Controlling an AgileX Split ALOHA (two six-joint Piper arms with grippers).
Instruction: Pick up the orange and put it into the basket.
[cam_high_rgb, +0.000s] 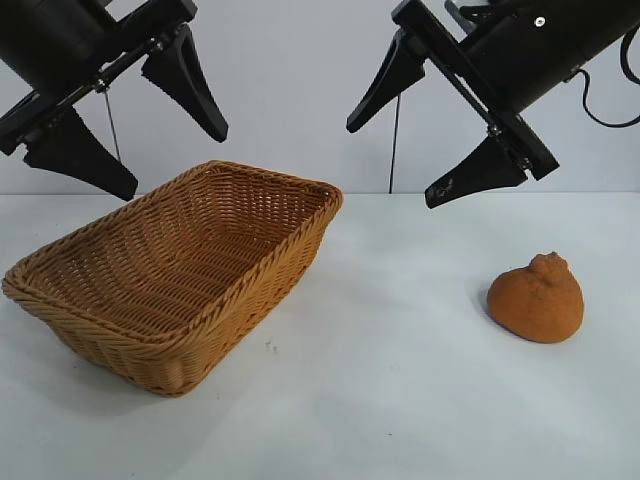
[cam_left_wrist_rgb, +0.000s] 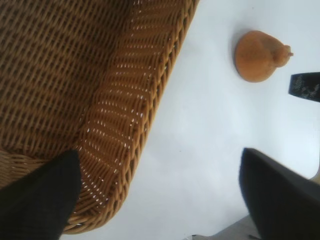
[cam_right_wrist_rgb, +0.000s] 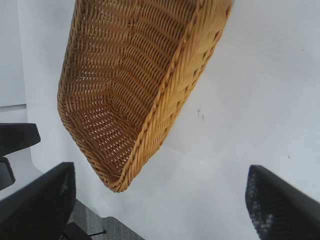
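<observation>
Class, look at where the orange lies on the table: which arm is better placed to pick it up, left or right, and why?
Probably the right. Its open end effector hangs above the table nearer the orange, which lies apart from the basket. The left end effector, also open, hangs over the basket.

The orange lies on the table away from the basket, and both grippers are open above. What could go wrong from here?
1. The orange is rounded with a knob on top; open fingers closing off-centre could push it so it rolls across the table.
2. The right gripper hangs above and to one side of it, so a straight descent may miss.
3. The basket has sloping sides and a raised rim; a low carry could hit it. The left gripper hovers over it.
</observation>
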